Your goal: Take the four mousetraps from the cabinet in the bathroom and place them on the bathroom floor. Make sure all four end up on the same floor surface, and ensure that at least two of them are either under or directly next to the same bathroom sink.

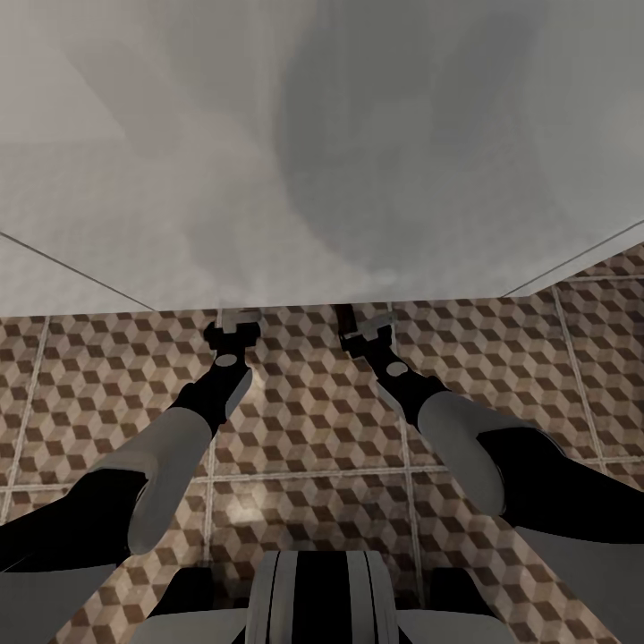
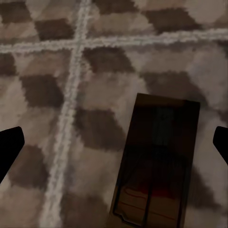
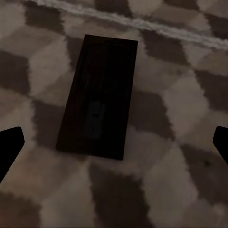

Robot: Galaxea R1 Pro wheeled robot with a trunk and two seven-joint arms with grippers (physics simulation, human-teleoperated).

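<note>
Looking down from the head view, both arms reach forward and low over the bathroom floor, its cube-patterned tiles split by pale grout lines, and stop at the lower edge of a big white body that overhangs the tiles. The left gripper and the right gripper sit side by side right at that edge, partly under it, and a thin dark strip, seemingly a mousetrap, shows just beside the right one. From the left wrist view, a mousetrap lies flat on the floor tiles, clear of the grout cross, with a red mark near one end; the two dark fingertips stand wide apart on either side, touching nothing. From the right wrist view, another mousetrap lies flat on the tiles near a grout line, dark and in shadow, and this gripper's fingertips are likewise spread wide with nothing between them.
</note>
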